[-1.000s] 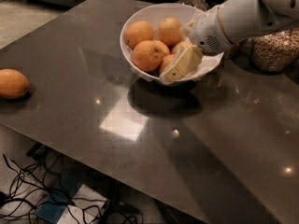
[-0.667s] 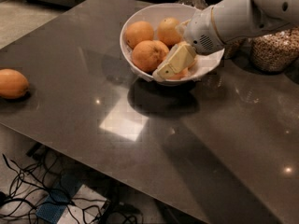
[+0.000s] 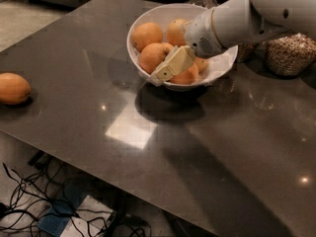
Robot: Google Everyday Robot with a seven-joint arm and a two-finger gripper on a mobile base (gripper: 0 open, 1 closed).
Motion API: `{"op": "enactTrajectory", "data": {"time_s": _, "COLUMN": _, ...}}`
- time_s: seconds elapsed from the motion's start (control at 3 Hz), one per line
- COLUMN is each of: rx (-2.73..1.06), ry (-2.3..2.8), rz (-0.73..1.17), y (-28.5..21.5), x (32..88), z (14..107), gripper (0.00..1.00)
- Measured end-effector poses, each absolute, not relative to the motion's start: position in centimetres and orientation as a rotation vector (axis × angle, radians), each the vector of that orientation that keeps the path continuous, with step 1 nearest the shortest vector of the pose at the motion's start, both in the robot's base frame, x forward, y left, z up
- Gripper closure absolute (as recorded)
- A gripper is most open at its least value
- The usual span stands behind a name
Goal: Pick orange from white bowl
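Observation:
The white bowl [image 3: 219, 69] stands at the back middle of the dark table and holds several oranges. The orange [image 3: 152, 56] lies at the bowl's front left, with two others behind it [image 3: 146, 34] [image 3: 175, 31] and one [image 3: 186, 76] partly hidden at the front. My gripper [image 3: 167, 71] reaches in from the right on a white arm. Its cream tip points down-left over the bowl's front rim, right beside the front-left orange and across the partly hidden one. I cannot tell whether it touches either.
An oval orange fruit [image 3: 12, 88] lies alone near the table's left edge. Glass jars of grain [image 3: 290, 53] stand at the back right, behind the arm. Cables and a box [image 3: 54, 216] lie on the floor below the table's front edge.
My gripper has moved left across the bowl's front, from the right side towards the front-left orange. The oranges and the bowl have not visibly moved.

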State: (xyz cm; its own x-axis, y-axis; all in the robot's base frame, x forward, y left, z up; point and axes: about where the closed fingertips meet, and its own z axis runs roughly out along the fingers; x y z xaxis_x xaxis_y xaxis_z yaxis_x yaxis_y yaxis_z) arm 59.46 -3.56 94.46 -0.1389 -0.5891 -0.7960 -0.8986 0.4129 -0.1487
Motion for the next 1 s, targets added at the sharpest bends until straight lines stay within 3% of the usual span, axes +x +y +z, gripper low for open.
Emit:
{"op": "enactTrajectory", "data": {"time_s": 0.33, "rx": -1.264, "ry": 1.843, "rz": 0.458, "y": -3.0, "x": 60.0, "z": 94.3, "gripper": 0.14}}
{"op": "enactTrajectory", "data": {"time_s": 1.0, "rx": -1.253, "ry": 1.872, "rz": 0.411, "y": -2.5, "x": 61.3, "z": 93.5, "gripper": 0.27}}
